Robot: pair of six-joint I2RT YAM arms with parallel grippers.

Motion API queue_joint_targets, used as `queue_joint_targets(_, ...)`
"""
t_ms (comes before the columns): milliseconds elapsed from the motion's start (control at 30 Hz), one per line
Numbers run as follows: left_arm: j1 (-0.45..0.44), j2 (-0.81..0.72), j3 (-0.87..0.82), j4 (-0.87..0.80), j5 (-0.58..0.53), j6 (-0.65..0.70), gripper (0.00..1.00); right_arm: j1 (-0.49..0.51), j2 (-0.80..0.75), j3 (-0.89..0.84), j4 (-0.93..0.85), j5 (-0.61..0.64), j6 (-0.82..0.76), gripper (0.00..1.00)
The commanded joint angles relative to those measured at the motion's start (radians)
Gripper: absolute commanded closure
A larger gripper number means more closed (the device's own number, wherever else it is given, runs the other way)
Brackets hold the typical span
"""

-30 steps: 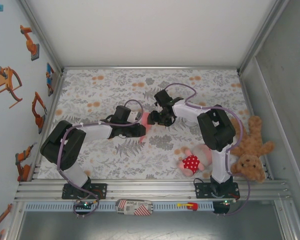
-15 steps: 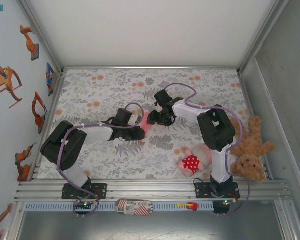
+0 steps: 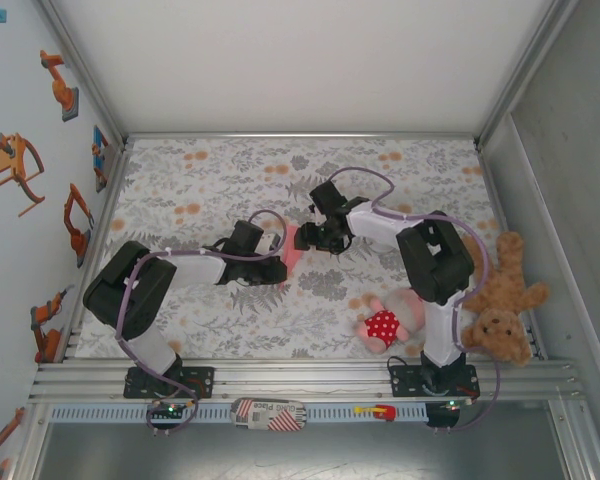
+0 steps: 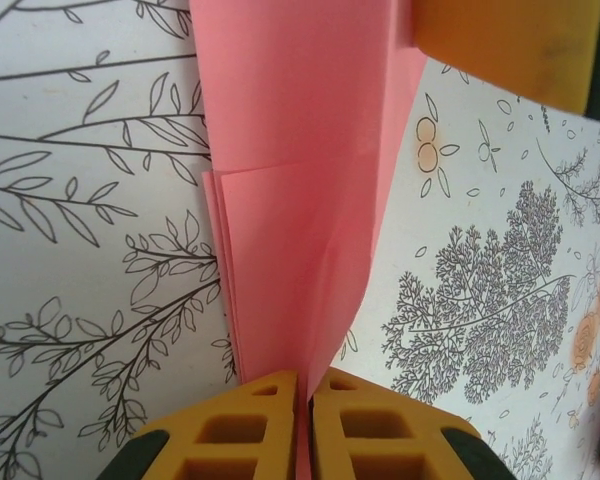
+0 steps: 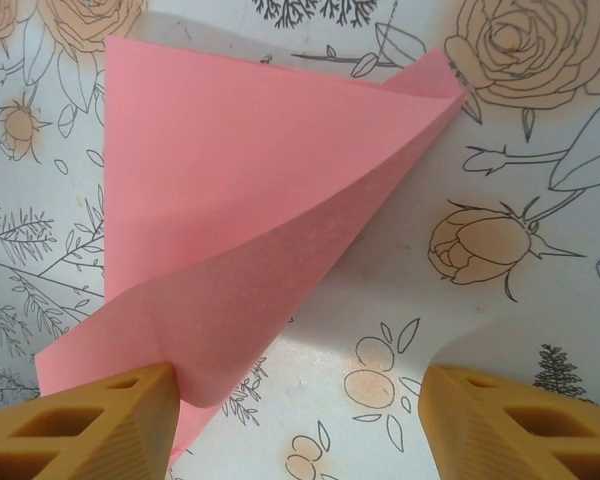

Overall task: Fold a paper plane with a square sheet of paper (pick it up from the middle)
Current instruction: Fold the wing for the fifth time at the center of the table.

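**Near edge.** A grooved aluminium rail carries both arm bases. Just beyond it, on the robot's right, a soft pink plush doll in a red dotted dress lies on the tabletop. A fuzzy brown teddy bear sprawls beside it at the table's edge. The tabletop is matte and printed with grey foliage and orange blossoms.

**Mid-table.** The two black-and-white arms converge on the sheet of paper, which sits between them near the centre of the tabletop.

- **Left wrist view:** the left jaws are pressed together on one edge of the sheet of paper. Their yellow pads are moulded with hollow cells and pinch the thin salmon-pink paper in the slit between them. Several layered edges and a soft crease run away from the grip.
- **Right wrist view:** the right jaws stand wide apart and clamp nothing. The sheet of paper is bent into a loose, pointed, curving shape. It lies against one ribbed yellow finger and well clear of the other.

**Far.** A smooth white back wall.
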Motion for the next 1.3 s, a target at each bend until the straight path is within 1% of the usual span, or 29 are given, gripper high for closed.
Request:
queue_joint_targets(0, -0.005, 0.014, -0.020, 0.013, 0.001, -0.014, 0.88, 0.006, 0.022, -0.060, 0.091, 0.004, -0.075, 0.34)
queue_joint_targets(200, -0.004, 0.011, -0.036, 0.031, 0.006, -0.019, 0.89, -0.017, -0.108, -0.112, 0.157, -0.085, -0.149, 0.32)
queue_joint_targets(333, -0.002, 0.019, -0.039, 0.046, 0.023, -0.023, 0.89, -0.020, -0.113, -0.107, 0.159, -0.153, -0.188, 0.32)
queue_joint_targets(433, 0.002, 0.020, -0.038, 0.047, 0.033, -0.030, 0.90, -0.019, -0.089, -0.086, 0.137, -0.171, -0.202, 0.32)
queue_joint_targets(967, 0.009, 0.044, -0.036, 0.047, 0.051, -0.050, 0.90, -0.010, 0.064, 0.012, 0.031, -0.093, -0.227, 0.35)
queue_joint_targets(1133, 0.011, 0.040, -0.036, 0.038, 0.044, -0.053, 0.87, 0.000, 0.100, 0.030, 0.002, -0.041, -0.221, 0.36)
queue_joint_targets(1267, 0.010, 0.026, -0.036, 0.026, 0.032, -0.055, 0.82, 0.008, 0.130, 0.044, -0.019, -0.017, -0.206, 0.37)
